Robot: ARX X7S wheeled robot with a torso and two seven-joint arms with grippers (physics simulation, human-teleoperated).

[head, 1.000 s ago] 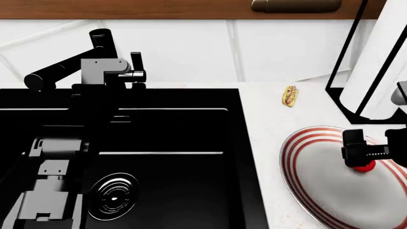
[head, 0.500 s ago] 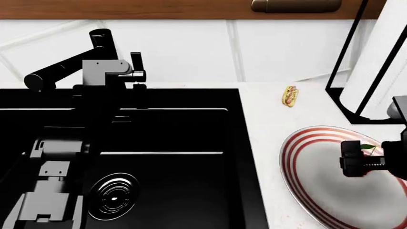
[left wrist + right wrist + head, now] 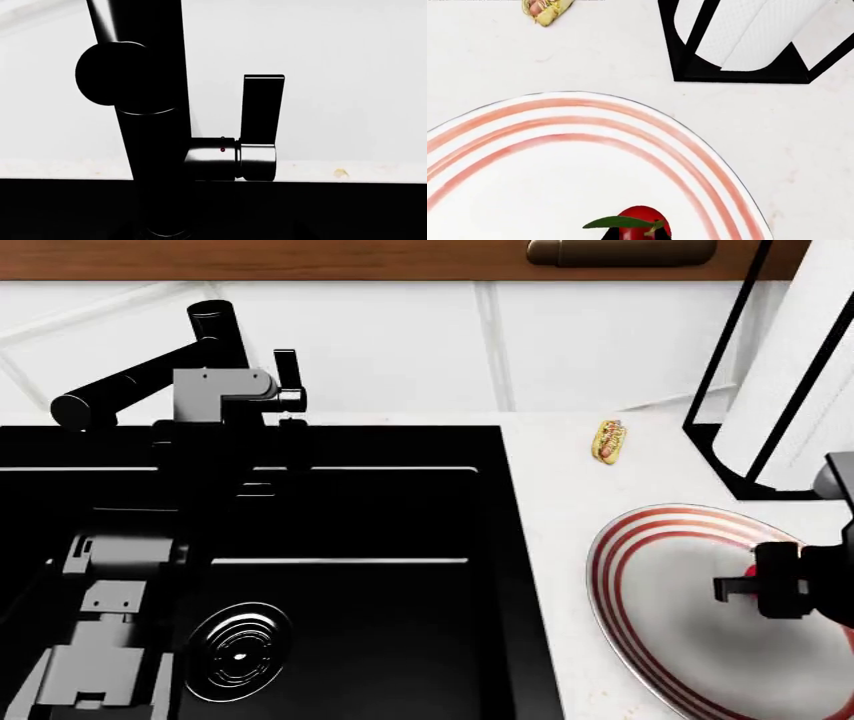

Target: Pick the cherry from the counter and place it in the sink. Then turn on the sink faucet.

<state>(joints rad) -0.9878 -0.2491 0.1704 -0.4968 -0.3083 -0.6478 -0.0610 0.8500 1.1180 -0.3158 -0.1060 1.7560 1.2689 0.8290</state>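
- Hanging over the red-ringed plate at the near right of the head view, the right gripper has its dark jaws around the cherry; only a sliver of red shows at the jaws from the head, while the right wrist view shows the red fruit with its green leaf pinched at the frame's edge, above the plate's white centre.
- Resting on the white counter, the plate lies just right of the sink, whose black basin fills the left of the head view, with its ribbed drain near the front.
- Reaching across the basin, the left arm ends at the sink faucet; the left gripper sits by the post, and whether its jaws are open or closed cannot be told.
- Facing the faucet, the left wrist view shows the post and the upright lever handle.
- Lying farther back on the counter are a small hot-dog-like item and a paper towel holder.
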